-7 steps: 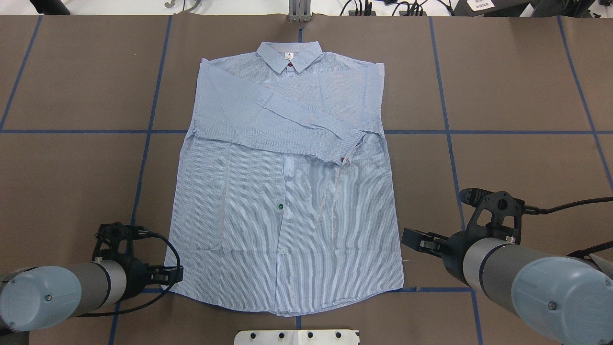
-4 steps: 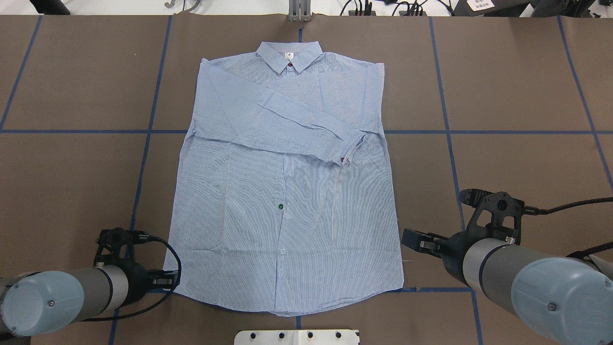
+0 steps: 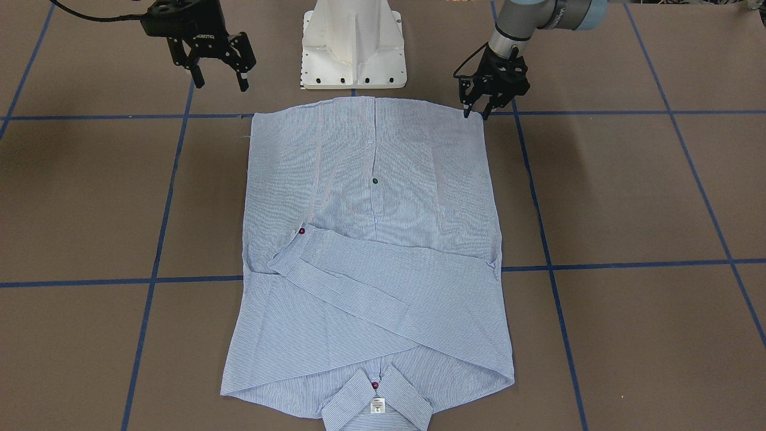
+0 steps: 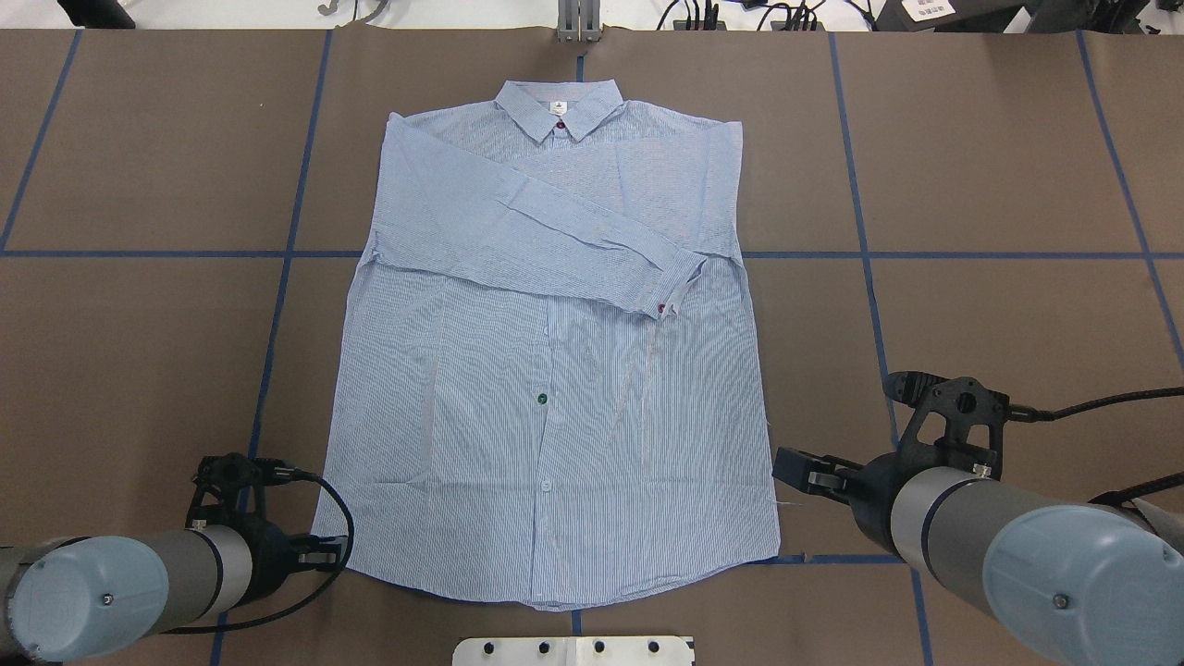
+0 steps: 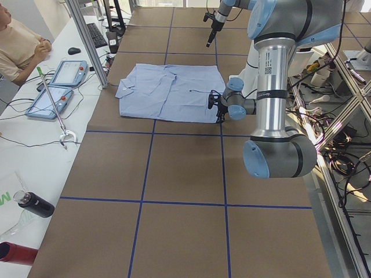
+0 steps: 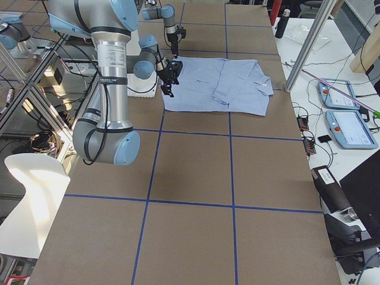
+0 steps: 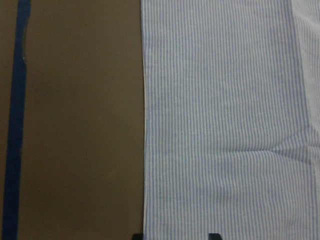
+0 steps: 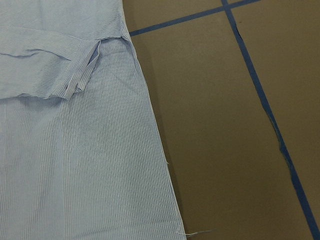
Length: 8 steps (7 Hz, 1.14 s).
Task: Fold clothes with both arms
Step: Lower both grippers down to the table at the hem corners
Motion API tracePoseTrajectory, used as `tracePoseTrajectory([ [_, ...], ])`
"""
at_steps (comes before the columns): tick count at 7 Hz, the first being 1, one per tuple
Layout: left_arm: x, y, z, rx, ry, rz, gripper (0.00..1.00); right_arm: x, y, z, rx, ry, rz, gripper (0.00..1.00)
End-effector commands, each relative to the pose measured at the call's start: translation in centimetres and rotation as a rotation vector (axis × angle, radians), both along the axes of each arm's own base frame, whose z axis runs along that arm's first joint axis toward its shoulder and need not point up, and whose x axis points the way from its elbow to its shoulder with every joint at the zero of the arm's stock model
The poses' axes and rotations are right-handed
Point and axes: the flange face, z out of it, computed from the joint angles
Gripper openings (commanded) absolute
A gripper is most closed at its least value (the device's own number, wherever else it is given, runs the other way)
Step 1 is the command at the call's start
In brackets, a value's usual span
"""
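Observation:
The light blue striped shirt (image 4: 555, 370) lies flat on the brown table, collar (image 4: 560, 106) at the far side. One sleeve is folded across the chest, its cuff (image 4: 671, 291) pointing to the right. My left gripper (image 4: 324, 550) is open at the shirt's near left hem corner (image 3: 479, 114). In the left wrist view its fingertips (image 7: 214, 236) straddle the shirt's side edge (image 7: 145, 150). My right gripper (image 3: 218, 81) is open wide and hangs just off the near right hem corner (image 3: 254, 117), apart from the cloth. The right wrist view shows the shirt's right edge (image 8: 155, 140) and cuff.
The white pedestal base (image 3: 353, 48) stands just behind the hem. Blue tape lines (image 4: 865, 254) grid the brown table. A side desk with tablets (image 5: 64, 72), a metal post (image 5: 87, 40) and a seated person (image 5: 17, 40) lies beyond the collar end.
My left gripper has moved down slightly at the shirt's near left hem corner and partly closed. The right gripper has shifted only slightly. The shirt has not moved.

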Motion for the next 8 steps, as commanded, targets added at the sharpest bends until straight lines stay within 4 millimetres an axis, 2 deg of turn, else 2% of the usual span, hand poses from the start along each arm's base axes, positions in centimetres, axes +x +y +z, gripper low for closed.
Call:
tracePoseTrajectory([
  [1,0.3,0.1,0.2,-0.001,-0.005,0.003,0.53,-0.1,0.1,0.0,0.001,0.0,-0.002,1.0],
  [2,0.3,0.1,0.1,0.0,-0.002,0.003,0.5,-0.1,0.2,0.1,0.003,0.002,-0.001,1.0],
  [3,0.4,0.1,0.0,-0.001,-0.001,0.004,0.21,-0.1,0.3,0.1,0.003,0.004,-0.003,1.0],
  [4,0.4,0.1,0.0,-0.002,0.001,0.003,0.0,-0.2,0.4,0.2,0.003,0.005,-0.006,1.0],
  [6,0.3,0.0,-0.1,0.0,0.001,-0.001,0.0,-0.4,0.7,0.2,-0.001,0.003,-0.009,1.0],
  [8,0.2,0.0,-0.6,0.001,0.013,-0.001,0.0,-1.4,2.3,0.4,-0.002,-0.008,0.028,1.0],
])
